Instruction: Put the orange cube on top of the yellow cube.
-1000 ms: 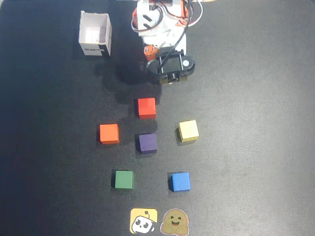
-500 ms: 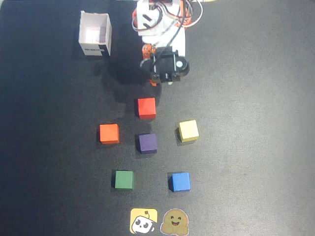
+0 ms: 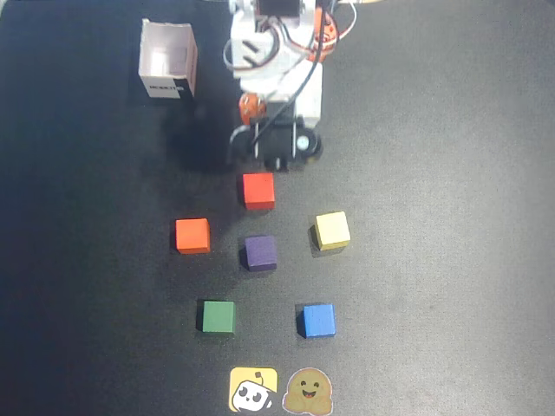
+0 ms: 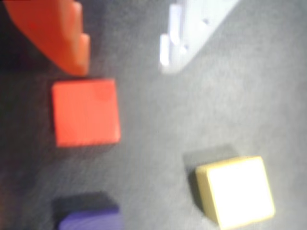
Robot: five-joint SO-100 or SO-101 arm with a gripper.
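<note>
Near the red cube (image 3: 258,191): gripper (image 4: 124,62) hovers just above it toward the arm base, pointing down at the mat.
Gripper state: jaws parted, nothing between them; wrist view shows orange finger (image 4: 62,36) and white finger (image 4: 184,38) with bare mat in the gap.
Orange cube (image 3: 192,235): down-left of red cube in overhead view, flat on mat, untouched; outside the wrist view.
Yellow cube (image 3: 331,230): down-right of red cube, well apart from orange cube, purple cube (image 3: 259,252) between them.
Key relation: orange cube lies beyond red cube and to the overhead left of the gripper; arm likely needs to swing left and reach out.
Risk: red cube sits nearest the jaws, easy to grab by mistake.
</note>
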